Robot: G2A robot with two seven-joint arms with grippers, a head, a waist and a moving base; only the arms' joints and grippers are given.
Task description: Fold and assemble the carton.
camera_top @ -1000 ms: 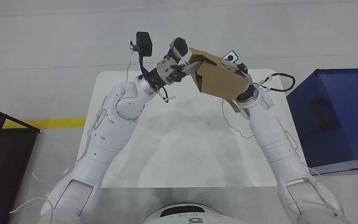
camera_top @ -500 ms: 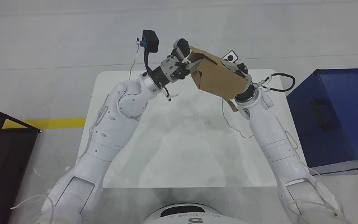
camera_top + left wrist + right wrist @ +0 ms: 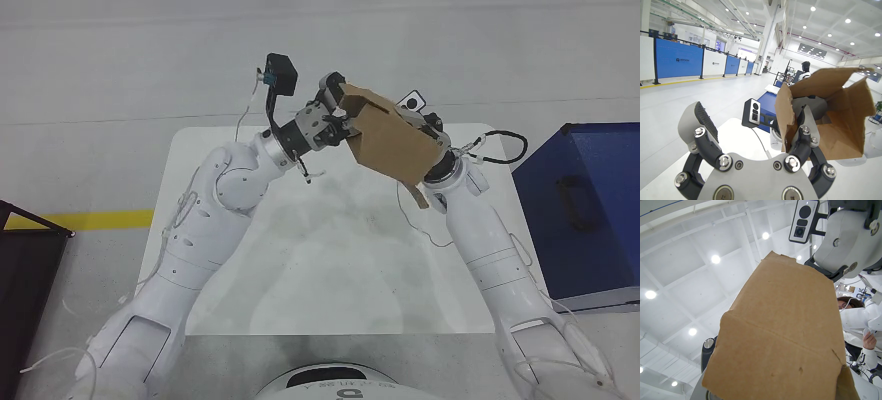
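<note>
**Item:** carton point(image 3: 390, 135), brown corrugated board, partly opened. Held aloft over the far edge of the tabletop point(image 3: 330, 260), between the two wrists, clear of the surface.

**Change over the last second:** left end effector point(image 3: 335, 118) brought in from just beside the carton's nearer flap to contact with it. Left wrist camera carried the same way. Carton tipped a little flatter, with the upper flap lying more in line with the main panel. Right arm point(image 3: 470, 230) much where it was.

**Meaning for the task, as a judgement:** flap-folding step in hand and not finished. Carton not yet squared into a box, so assembly is likely no further than midway.

**Left end effector, state:** spread wide, clamping nothing. One finger point(image 3: 806, 121) inside the carton with the ragged-edged flap lying against its pad. Other finger point(image 3: 704, 121) standing free, well apart from the board. Seemingly placed for a pinch on that flap.

**Right end effector:** behind the carton's panel; shut, gripping the carton's edge.

**Given by the left wrist view, not by the top view:** hollow interior of the carton, torn flap edge, exact finger-to-flap contact.

**Given by the right wrist view:** outer panel with a crease line across it, and the left arm's wrist just past its far edge.

**Given by the top view:** placing over the tabletop, both arms converging. Blue bin point(image 3: 590, 210) on the floor, well apart.
</note>
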